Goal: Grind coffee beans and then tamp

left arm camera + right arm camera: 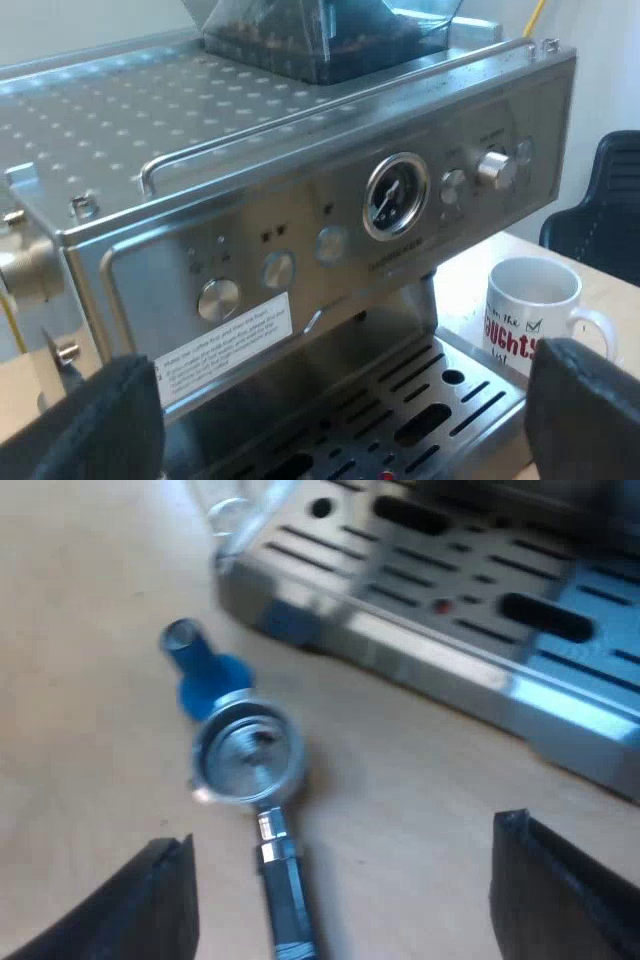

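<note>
Directly beneath the right gripper [342, 835], whose two black fingers are spread wide and grasp nothing, the metal holder [250, 752] lies loose on the pale wooden table [90, 570]. Its round basket faces up, and its dark handle runs back toward the gripper, passing between the fingers without touching either. Taking that handle as six o'clock, the blue tamper [200, 675] sits at about eleven o'clock of the basket, right against its rim. I cannot tell whether the two touch, or whether the tamper stands upright. At about one o'clock, a short way off, runs the steel edge of the slotted drip tray [450, 590]. Bare table surrounds the holder from three round to nine o'clock.

The left gripper [345, 355] is also spread wide and empty, raised before the front panel of the espresso machine [250, 230]. The bean hopper [310, 35] stands on the machine's top. A round gauge [395, 195] sits mid-panel, with a silver knob [493, 168] at its two o'clock. A white mug [530, 310] with red lettering stands on the table just beside the tray, and a dark chair [600, 200] is beyond it.
</note>
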